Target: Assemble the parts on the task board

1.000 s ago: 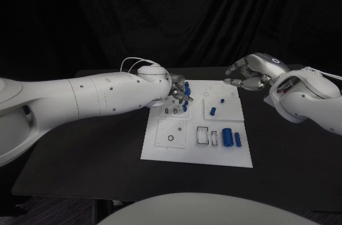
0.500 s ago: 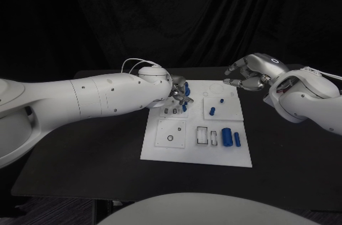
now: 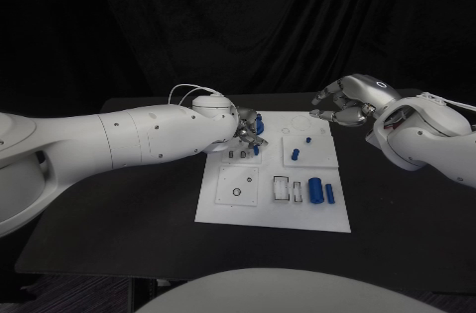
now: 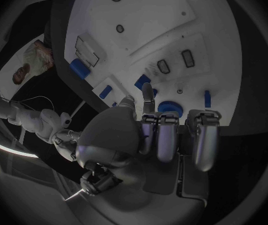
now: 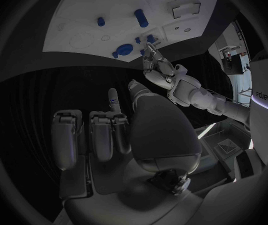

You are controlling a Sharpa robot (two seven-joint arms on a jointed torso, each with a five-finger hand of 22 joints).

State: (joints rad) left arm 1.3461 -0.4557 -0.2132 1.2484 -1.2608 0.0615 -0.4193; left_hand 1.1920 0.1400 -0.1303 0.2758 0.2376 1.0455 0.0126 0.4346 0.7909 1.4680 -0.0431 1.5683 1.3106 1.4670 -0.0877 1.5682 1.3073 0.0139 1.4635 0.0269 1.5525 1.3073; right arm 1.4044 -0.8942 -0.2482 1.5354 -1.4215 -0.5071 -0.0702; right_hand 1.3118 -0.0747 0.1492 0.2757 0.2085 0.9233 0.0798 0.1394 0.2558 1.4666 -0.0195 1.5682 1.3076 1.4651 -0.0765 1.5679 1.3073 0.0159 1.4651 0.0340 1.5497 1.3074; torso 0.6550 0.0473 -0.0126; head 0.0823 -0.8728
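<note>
The task board lies flat in the middle of the black worktop, and the left robot hand sits over its far-left part, fingers curled in toward a blue part that stands there. From the left wrist view the fingers fold down just above a round blue part, but whether they actually grip it cannot be told (the fingers hide the contact). The right robot hand hovers beyond the board's far-right corner, above the worktop, its fingers curled inward with nothing in them; the right wrist view shows the same folded fingers over dark surface.

Outward from the hands, the board carries raised white square plates with small holes and slots. A short blue peg and a longer blue pin stand or lie on the far-right plate. Near the board's right edge two blue cylinders lie side by side, next to two empty rectangular slots. A ring-shaped outline marks the near-left plate.

No writing on the board can be read. In the right wrist view a white surface at the circle's rim bears dark lettering, too bent to read surely. Behind the worktop hangs a black curtain.
</note>
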